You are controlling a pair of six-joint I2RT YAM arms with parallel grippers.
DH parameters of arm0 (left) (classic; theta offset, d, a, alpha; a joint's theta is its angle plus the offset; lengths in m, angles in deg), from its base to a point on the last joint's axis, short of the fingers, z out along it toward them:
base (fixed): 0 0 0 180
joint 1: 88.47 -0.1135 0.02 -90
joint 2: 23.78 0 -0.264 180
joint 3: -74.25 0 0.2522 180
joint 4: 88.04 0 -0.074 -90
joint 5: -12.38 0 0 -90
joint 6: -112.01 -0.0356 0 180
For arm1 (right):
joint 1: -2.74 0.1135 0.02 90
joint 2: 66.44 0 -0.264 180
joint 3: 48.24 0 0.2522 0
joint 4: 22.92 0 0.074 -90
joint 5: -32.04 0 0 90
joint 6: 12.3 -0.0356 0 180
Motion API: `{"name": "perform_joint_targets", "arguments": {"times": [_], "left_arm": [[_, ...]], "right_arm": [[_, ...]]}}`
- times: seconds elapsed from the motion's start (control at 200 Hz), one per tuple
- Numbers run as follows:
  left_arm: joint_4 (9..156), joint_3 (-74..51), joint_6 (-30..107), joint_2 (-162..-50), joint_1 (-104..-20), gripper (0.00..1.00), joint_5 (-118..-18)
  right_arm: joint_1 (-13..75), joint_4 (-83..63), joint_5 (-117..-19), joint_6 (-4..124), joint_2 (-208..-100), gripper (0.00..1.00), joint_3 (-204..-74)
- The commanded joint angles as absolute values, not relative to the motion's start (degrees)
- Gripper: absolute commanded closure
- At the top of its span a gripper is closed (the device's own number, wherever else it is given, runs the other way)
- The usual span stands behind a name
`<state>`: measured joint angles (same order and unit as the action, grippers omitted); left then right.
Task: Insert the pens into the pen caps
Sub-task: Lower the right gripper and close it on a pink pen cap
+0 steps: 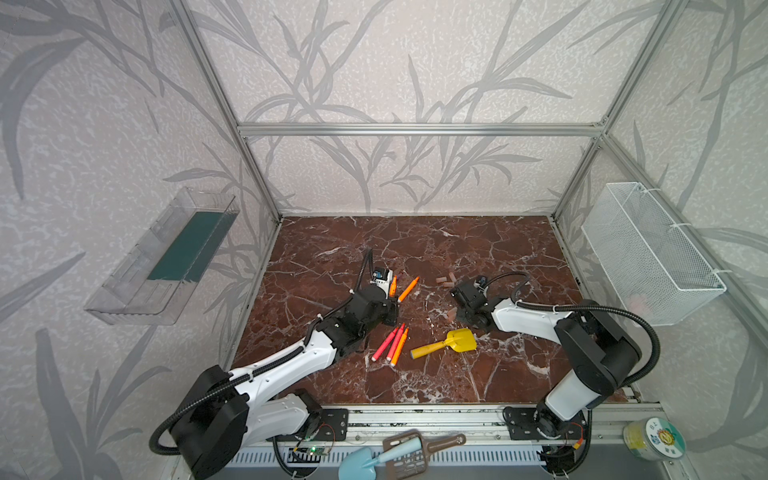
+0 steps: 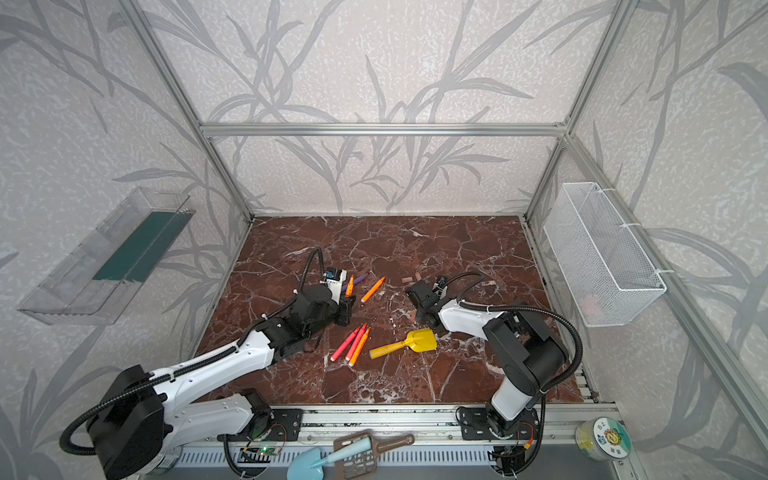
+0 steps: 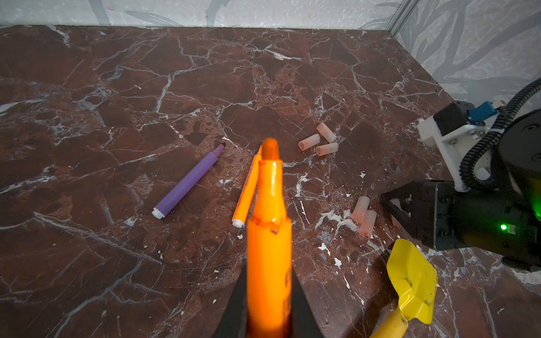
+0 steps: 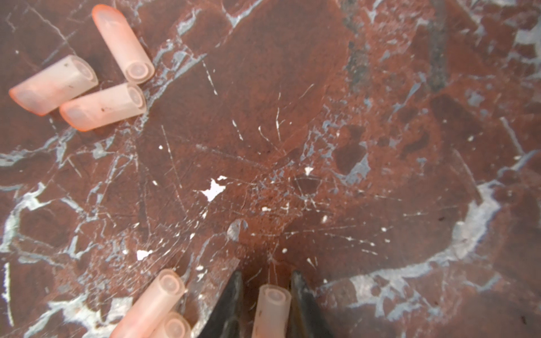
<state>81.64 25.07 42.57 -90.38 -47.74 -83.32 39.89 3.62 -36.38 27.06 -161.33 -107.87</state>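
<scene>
Left gripper [image 3: 269, 272] clamped on an orange pen [image 3: 269, 234]; right gripper [image 4: 266, 281] set astride a cap [image 4: 272, 310] on the marble-patterned table [image 1: 457, 249].

The left jaws were closed tight on the pen's barrel, with its tip pointing out ahead of them. The right jaws stood slightly apart around the cap: one finger lay against it and a sliver of table showed on the other side, so it was not pinched. Two caps [image 3: 364, 215] lay touching each other just beside that gripper, and three caps [image 3: 320, 140] sat in a small cluster farther toward the back wall. A purple pen [image 3: 187, 183] and a second orange pen [image 3: 248, 190] lay flat near the left gripper. Three pens [image 1: 390, 345], two pinkish-red and one orange, lay side by side nearer the front, with a yellow toy shovel [image 1: 446, 344] just beside them.
</scene>
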Motion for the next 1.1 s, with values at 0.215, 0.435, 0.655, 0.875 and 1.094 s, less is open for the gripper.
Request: {"name": "perform_joint_targets", "arguments": {"times": [0.215, 0.435, 0.655, 0.875, 1.094], "left_arm": [[81.36, 23.47, 42.09, -90.26, -47.91, 1.00, -83.07], [81.36, 23.39, 42.14, -90.39, -47.95, 1.00, -82.90], [81.29, 23.35, 42.14, -90.49, -47.92, 1.00, -82.97], [81.36, 23.32, 42.14, -90.55, -47.93, 1.00, -82.89], [81.84, 23.44, 42.64, -90.75, -47.88, 1.00, -83.37]], "right_arm": [[41.09, 8.20, -36.06, 25.47, -159.69, 0.71, -106.41], [41.67, 7.64, -35.77, 25.30, -156.51, 0.69, -104.30], [41.69, 6.16, -37.01, 25.22, -157.64, 0.68, -104.13], [41.83, 5.19, -36.74, 24.83, -157.92, 0.71, -103.66], [41.80, 4.08, -37.11, 24.18, -158.26, 0.82, -103.27]]}}
